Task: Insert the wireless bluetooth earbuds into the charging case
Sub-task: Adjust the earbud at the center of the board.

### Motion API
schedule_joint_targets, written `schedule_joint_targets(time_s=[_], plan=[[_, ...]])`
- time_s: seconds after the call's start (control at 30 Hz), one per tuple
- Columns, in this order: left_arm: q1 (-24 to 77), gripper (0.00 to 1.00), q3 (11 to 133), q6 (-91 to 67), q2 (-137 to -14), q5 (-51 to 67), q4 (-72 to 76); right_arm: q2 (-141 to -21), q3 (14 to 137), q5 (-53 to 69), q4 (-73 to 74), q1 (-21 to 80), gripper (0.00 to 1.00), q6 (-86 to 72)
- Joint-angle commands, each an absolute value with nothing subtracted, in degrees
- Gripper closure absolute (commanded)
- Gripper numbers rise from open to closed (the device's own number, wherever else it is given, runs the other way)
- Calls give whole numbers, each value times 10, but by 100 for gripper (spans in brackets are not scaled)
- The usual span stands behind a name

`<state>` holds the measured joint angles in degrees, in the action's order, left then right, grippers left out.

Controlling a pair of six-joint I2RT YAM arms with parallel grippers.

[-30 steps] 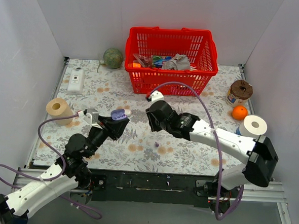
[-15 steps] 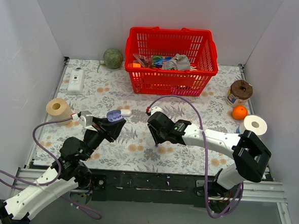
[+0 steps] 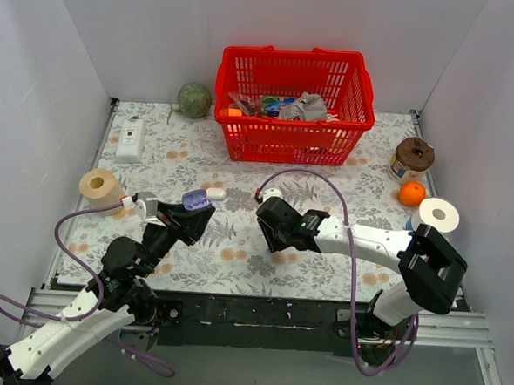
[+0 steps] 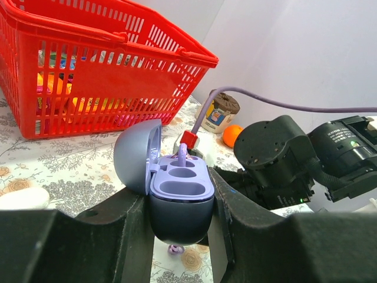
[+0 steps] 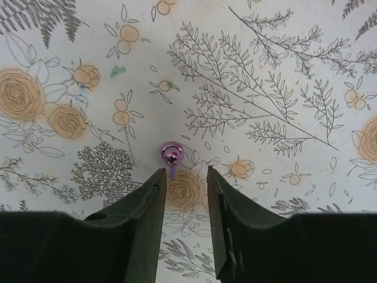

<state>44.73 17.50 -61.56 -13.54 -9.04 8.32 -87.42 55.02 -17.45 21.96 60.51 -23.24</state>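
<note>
My left gripper is shut on the open charging case, a lavender shell with its lid swung up to the left, held above the table. A purple stem stands in the case's far slot. One glossy purple earbud lies on the floral cloth; it also shows under the case in the left wrist view. My right gripper is open and low over the cloth. The earbud sits just beyond its left fingertip. In the top view the right gripper hides the earbud.
A red basket stands at the back. A white oval pebble lies by the case. Paper rolls stand at the left and right. An orange, a jar, a green ball and a white box ring the table.
My right gripper has swung down and toward the near edge, over the earbud on the cloth. My left gripper with the case has hardly moved.
</note>
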Motion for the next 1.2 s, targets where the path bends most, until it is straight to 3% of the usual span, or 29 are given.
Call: schedule_joint_targets(time_s=[0.0,1.17], plan=[[446,100,178,-617,-132,-98,77,-846,524,-178,207,608,58,-247],[446,100,179,-617,-148,-96,84,-795,475,-178,182,617,59,-267]])
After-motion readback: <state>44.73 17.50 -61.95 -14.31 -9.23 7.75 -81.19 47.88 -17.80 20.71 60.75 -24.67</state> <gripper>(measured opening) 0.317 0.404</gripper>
